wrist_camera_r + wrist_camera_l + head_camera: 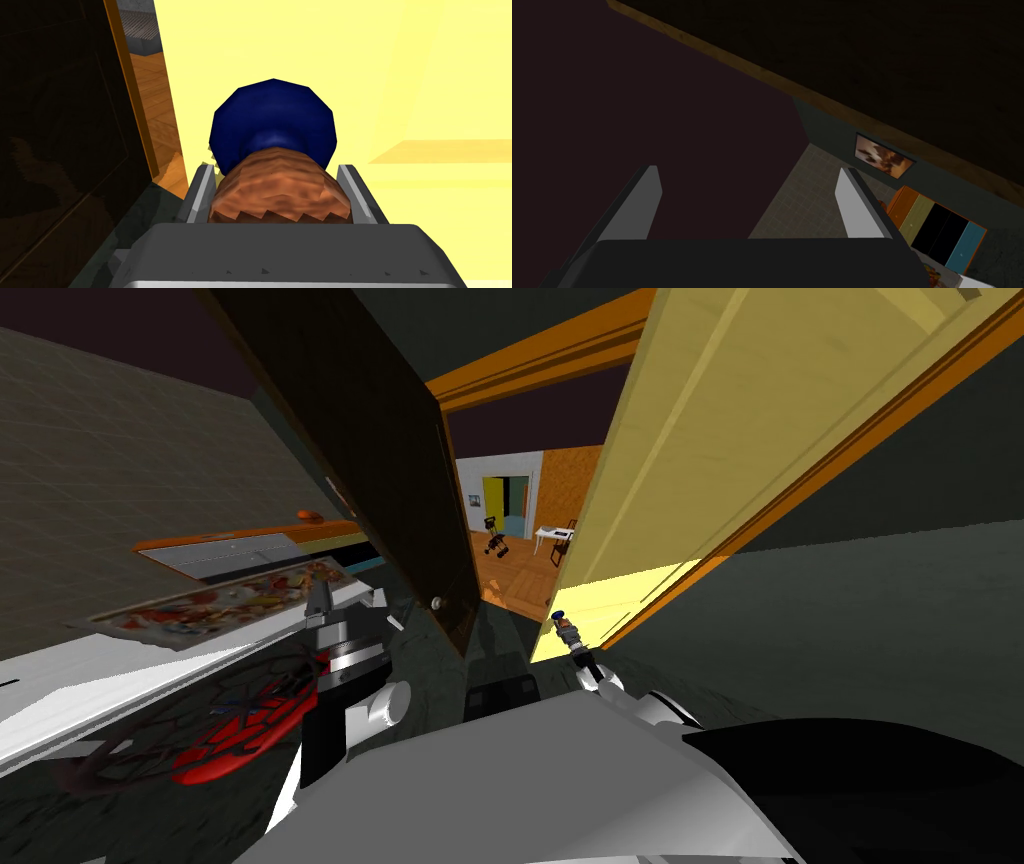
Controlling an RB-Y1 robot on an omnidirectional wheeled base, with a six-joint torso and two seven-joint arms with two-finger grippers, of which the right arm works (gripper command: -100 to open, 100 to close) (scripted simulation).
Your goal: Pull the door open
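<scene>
The pale yellow door (720, 438) stands partly swung in at the right of the doorway. Its handle has a dark blue round base (272, 117) and a brown knob (280, 185); in the head view the handle (560, 618) sits at the door's lower edge. My right gripper (275, 170) is shut on the brown knob, one finger pressing each side; its forearm (585, 663) reaches up to it. My left gripper (345, 608) is raised at the left, and its fingers (847, 200) stand open with nothing between them.
A dark door leaf (370, 438) with a small pale knob (436, 603) stands close left of the gap. Through the gap lies a wooden floor (520, 573). At my left are a white counter (110, 673), a colourful mat (220, 603) and a red object (245, 728).
</scene>
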